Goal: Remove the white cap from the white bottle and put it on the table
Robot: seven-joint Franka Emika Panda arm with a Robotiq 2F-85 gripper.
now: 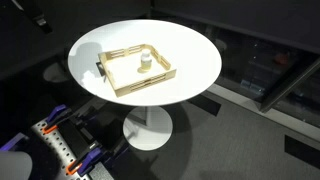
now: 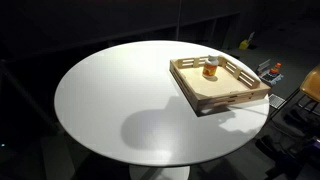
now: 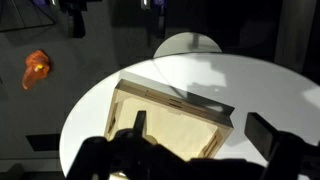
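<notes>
we see the light wooden tray (image 1: pixel 146 85) on the table (image 1: pixel 195 55), and inside the tray, near its middle, the white bottle (image 1: pixel 144 63) stands upright by itself. the white cap (image 2: pixel 210 61) seems to sit on the bottle's top, though it is too small to be sure. in the wrist view the gripper (image 3: pixel 200 128) hangs clear of the tray, its fingers (image 3: pixel 137 124) spread wide, grasping and touching nothing.

I see wide bare table (image 2: pixel 110 100) beside the wooden tray (image 2: pixel 232 99); its low walls fence the white bottle (image 2: pixel 210 69), top access open.
</notes>
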